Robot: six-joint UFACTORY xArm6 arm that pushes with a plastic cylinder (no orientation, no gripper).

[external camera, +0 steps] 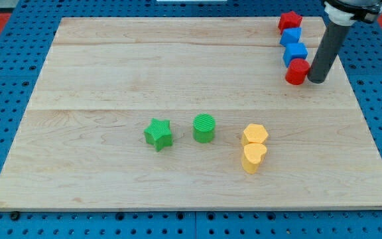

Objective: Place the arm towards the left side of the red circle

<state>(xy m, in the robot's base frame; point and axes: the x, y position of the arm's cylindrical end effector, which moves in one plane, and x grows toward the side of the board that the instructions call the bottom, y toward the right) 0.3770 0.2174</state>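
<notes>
- While we are working toward the left side of the red circle (297,72), our tip (316,81) is sitting on that block's right, touching it or nearly so; we cannot tell which.
- We are carrying no pincer: the arm is ending in a plain dark rod, so nothing is opening, closing or holding anything, and the tip is only resting on the wooden board (111,73).
- Taking the red circle as our landmark, it is lying near the board's upper right corner, at the lower end of a short column of blocks.
- Directly above the red circle a blue block (296,52) is pressing against it, a second blue block (292,36) is sitting above that, and a red star-like block (289,21) is topping the column.
- Well away to the lower left of the red circle, a green star (158,134), a green cylinder (204,128) and two yellow blocks, one hexagon-like (254,135) and one heart-like (253,158), are lying out of our way.
- We are judging the approach step as unfinished, since the tip is standing on the wrong side.
- We are expecting the next move to call for a detour below the red circle, then up to its left, because a straight leftward slide would be shoving the circle, and passing above would be hitting the blue blocks.
</notes>
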